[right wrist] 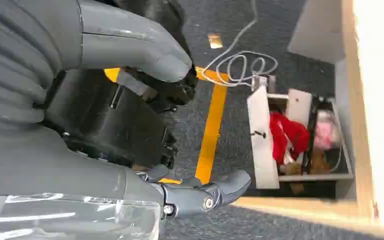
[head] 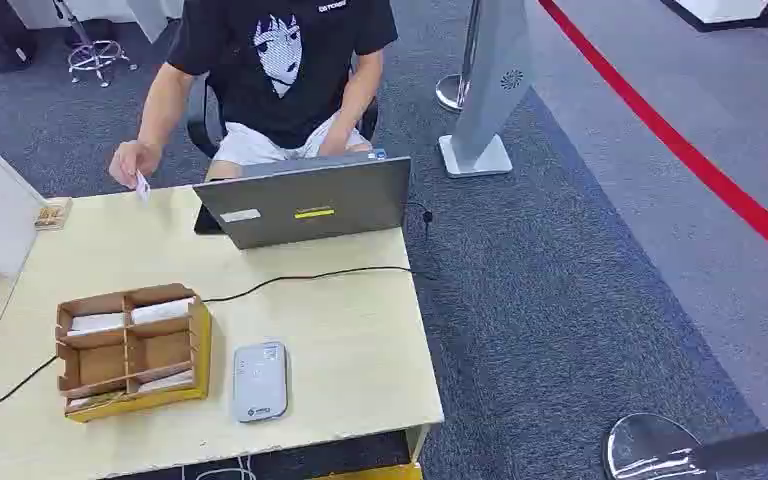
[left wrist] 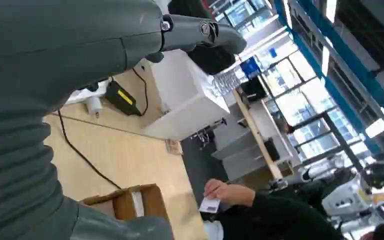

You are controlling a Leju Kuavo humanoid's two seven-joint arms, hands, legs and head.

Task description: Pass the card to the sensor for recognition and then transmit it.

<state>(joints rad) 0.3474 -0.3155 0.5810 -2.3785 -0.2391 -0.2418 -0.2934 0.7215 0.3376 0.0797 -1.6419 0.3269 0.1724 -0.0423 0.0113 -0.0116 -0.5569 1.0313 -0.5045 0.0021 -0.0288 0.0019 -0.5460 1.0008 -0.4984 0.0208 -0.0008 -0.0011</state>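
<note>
Nothing was done yet: the person's hand (head: 132, 162) held the card (head: 142, 186), both robot hands hung open and empty, the sensor (head: 259, 381) unused.

The left hand (left wrist: 55, 75) has a grey ribbed cover and dark fingers (left wrist: 205, 32) with a small silver screw; the right hand (right wrist: 105, 125) looks the same.

Card (head: 142, 185) was small, white, held in the person's hand (head: 130, 161) above the far-left part of the desk (head: 360, 340), tilted, clear of the surface; also seen in left wrist view (left wrist: 209, 204) with faint print on its face; sensor (head: 259, 381) was a flat grey rounded-corner unit lying on the desk near the front edge, just beside the cardboard organiser (head: 130, 348); card and sensor well apart.
</note>
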